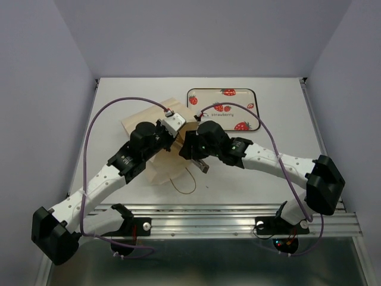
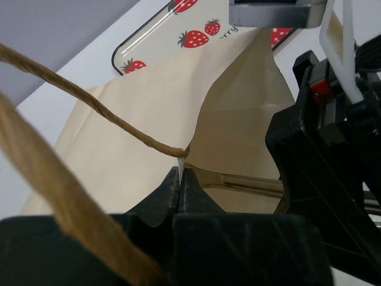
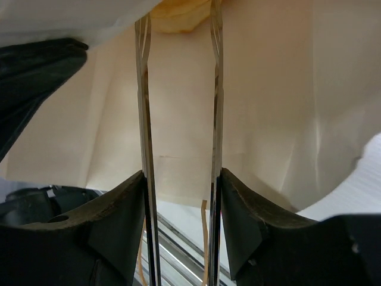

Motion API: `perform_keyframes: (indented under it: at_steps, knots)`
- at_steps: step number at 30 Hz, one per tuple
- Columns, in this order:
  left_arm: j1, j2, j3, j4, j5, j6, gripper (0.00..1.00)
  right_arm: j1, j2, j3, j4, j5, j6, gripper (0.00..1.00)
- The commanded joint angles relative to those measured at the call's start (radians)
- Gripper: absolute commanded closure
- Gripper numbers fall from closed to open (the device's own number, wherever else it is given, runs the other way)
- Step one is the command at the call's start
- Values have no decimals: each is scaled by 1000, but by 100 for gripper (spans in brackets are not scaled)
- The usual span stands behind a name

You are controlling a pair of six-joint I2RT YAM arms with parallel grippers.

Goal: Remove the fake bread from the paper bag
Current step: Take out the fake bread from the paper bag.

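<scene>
The tan paper bag (image 1: pixel 143 122) lies on its side on the table, mostly under both arms. My left gripper (image 1: pixel 176 132) is shut on the edge of the bag's mouth (image 2: pixel 178 162), beside a brown string handle (image 2: pixel 107 119), and holds the mouth open. My right gripper (image 1: pixel 189 146) holds a pair of metal tongs (image 3: pixel 144 107), whose two arms reach into the bag (image 3: pixel 268 107). A golden-yellow patch of bread (image 3: pixel 178 15) shows deep inside between the tong tips. The rest of the bread is hidden.
The cream strawberry-patterned tray (image 1: pixel 208 98) lies just behind the bag at the back right and also shows in the left wrist view (image 2: pixel 161 36). The bag's other string handle (image 1: pixel 186 182) loops toward the near metal rail (image 1: pixel 238 210). The two arms nearly touch over the bag.
</scene>
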Motion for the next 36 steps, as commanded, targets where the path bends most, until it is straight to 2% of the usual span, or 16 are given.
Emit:
perform_keyframes:
  at_steps: [1,8,12,17,22,29,33,36]
  knots:
    - [-13,21,68,86,-29,-73,100,10,25,-9,104,54,133,45]
    - [-18,69,105,70,-38,-116,100,10,77,-17,132,17,265,44]
    - [-22,78,108,72,-38,-122,100,10,89,-49,213,-21,308,44]
    - [-27,81,108,72,-38,-125,100,10,108,-66,256,20,382,44]
    - [-30,89,108,76,-38,-136,100,10,152,-82,301,-1,455,42]
    - [-33,97,113,73,-38,-145,100,10,192,-97,371,5,512,41]
    - [-35,100,111,72,-34,-145,100,10,237,-83,402,-41,495,40]
    - [-36,106,111,72,-25,-145,100,10,250,-111,497,-58,506,40]
